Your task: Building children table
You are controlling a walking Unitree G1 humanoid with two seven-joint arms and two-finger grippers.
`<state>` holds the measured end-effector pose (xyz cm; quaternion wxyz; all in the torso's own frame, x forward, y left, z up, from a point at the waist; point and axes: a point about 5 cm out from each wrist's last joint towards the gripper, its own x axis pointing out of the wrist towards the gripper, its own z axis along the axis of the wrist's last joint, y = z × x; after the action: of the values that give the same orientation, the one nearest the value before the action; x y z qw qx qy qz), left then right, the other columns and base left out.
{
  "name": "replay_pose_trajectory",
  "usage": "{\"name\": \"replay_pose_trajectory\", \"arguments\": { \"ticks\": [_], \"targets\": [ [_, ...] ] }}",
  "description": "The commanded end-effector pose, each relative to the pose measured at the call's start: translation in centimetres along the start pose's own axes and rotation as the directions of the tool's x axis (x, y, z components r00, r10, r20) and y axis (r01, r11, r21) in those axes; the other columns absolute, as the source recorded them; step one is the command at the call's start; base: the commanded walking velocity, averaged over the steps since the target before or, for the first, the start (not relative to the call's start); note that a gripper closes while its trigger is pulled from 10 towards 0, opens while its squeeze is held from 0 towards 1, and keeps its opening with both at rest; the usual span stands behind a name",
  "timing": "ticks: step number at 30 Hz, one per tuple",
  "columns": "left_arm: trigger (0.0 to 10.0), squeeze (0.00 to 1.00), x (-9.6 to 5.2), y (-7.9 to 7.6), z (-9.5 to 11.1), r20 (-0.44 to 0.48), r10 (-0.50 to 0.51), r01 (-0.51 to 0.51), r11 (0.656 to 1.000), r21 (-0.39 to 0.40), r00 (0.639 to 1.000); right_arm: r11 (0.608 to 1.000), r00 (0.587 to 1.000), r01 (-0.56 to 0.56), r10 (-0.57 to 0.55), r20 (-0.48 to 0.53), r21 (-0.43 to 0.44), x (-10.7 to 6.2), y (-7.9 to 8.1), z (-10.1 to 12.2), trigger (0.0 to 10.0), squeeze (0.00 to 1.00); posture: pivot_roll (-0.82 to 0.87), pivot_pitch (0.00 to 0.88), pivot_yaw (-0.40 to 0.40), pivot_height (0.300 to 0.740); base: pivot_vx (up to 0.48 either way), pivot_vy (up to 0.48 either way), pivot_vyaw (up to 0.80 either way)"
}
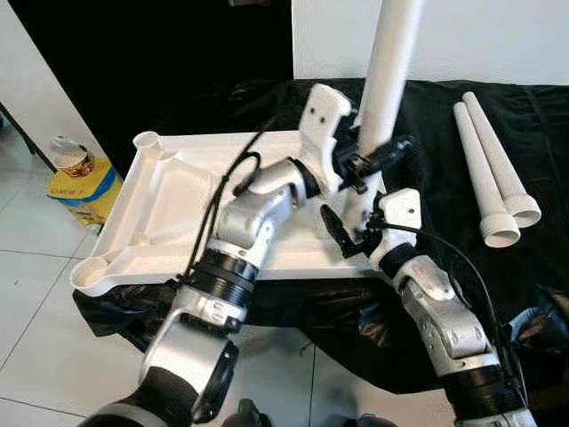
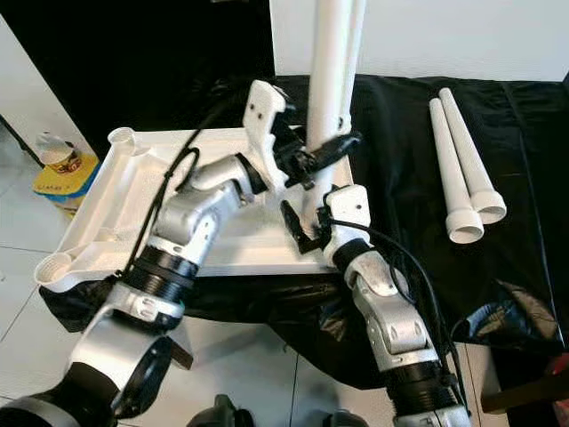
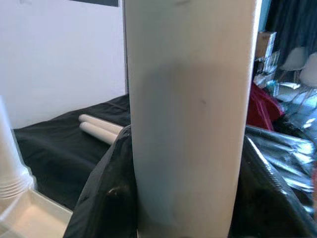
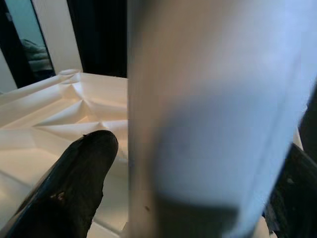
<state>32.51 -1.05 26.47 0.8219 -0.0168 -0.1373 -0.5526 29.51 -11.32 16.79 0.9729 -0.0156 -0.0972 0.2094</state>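
Note:
A white table top (image 1: 178,205) lies upside down on a black cloth, with round sockets at its corners. At its near right corner a white table leg (image 1: 391,62) stands upright. My left gripper (image 1: 369,160) is shut on this leg partway up, and the leg (image 3: 188,124) fills the left wrist view. Lower down, by the socket, my right gripper (image 1: 354,233) is open around the same leg, with one black finger (image 4: 74,183) on the table-top side of the leg (image 4: 208,99) and the other on its far side.
Two more white legs (image 1: 493,169) lie side by side on the black cloth (image 1: 444,116) to the right. A yellow box with a cup on it (image 1: 80,182) stands on the tiled floor at the left. A white wall rises behind.

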Motion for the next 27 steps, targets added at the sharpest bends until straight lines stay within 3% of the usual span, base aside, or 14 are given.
{"name": "replay_pose_trajectory", "arguments": {
  "ticks": [1, 7, 8, 9, 10, 24, 25, 27],
  "targets": [
    [10.0, 0.00, 0.3, -0.7, 0.4, 0.017, -0.018, 0.017, 0.999, 0.031, 1.000, 1.000, 1.000, 0.001, -0.002, -0.027, -0.003, 0.3, 0.3, -0.4, 10.0, 0.00, -0.09, 0.033, 0.036, 0.740, 0.000, 0.000, 0.00],
    [10.0, 0.00, 0.7, -1.8, -0.1, 0.006, -0.031, 0.031, 0.998, 0.059, 1.000, 1.000, 1.000, 0.010, -0.010, -0.027, -0.009, 0.5, 0.4, -0.4, 10.0, 0.00, -0.08, 0.031, 0.035, 0.740, 0.000, 0.000, 0.00],
    [10.0, 0.00, 0.7, -1.9, -0.2, 0.006, -0.033, 0.033, 0.998, 0.058, 0.999, 1.000, 1.000, 0.009, -0.009, -0.029, -0.007, 0.5, 0.4, -0.4, 8.5, 0.00, -0.08, 0.031, 0.035, 0.740, 0.000, 0.000, 0.00],
    [10.0, 0.00, 0.8, -2.0, -0.2, 0.006, -0.034, 0.034, 0.998, 0.058, 0.999, 1.000, 1.000, 0.008, -0.008, -0.030, -0.006, 0.5, 0.4, -0.4, 8.5, 0.00, -0.08, 0.031, 0.035, 0.740, 0.000, 0.000, 0.00],
    [10.0, 0.00, 0.9, -2.2, -0.3, 0.004, -0.038, 0.038, 0.997, 0.062, 0.999, 1.000, 1.000, 0.007, -0.007, -0.030, -0.006, 0.5, 0.4, -0.5, 0.0, 0.00, -0.08, 0.029, 0.031, 0.740, 0.000, 0.000, 0.00],
    [10.0, 0.00, 1.0, -3.2, -1.1, -0.024, -0.037, 0.039, 0.995, 0.088, 0.999, 1.000, 1.000, 0.024, -0.024, -0.018, -0.020, 0.4, 0.3, -0.4, 0.0, 0.00, -0.08, 0.022, 0.034, 0.740, 0.000, 0.000, 0.00],
    [10.0, 0.00, 1.0, -3.3, -1.1, -0.024, -0.036, 0.038, 0.995, 0.089, 0.999, 0.999, 0.999, 0.032, -0.033, -0.016, -0.023, 0.5, 0.2, -0.4, 10.0, 0.00, -0.08, 0.020, 0.035, 0.740, 0.000, 0.000, 0.00],
    [10.0, 0.00, 1.0, -3.3, -1.1, -0.024, -0.036, 0.038, 0.995, 0.089, 0.999, 0.999, 0.999, 0.038, -0.038, -0.014, -0.025, 0.5, 0.2, -0.4, 10.0, 0.00, -0.08, 0.020, 0.035, 0.740, 0.000, 0.000, 0.00]
  ]
}}
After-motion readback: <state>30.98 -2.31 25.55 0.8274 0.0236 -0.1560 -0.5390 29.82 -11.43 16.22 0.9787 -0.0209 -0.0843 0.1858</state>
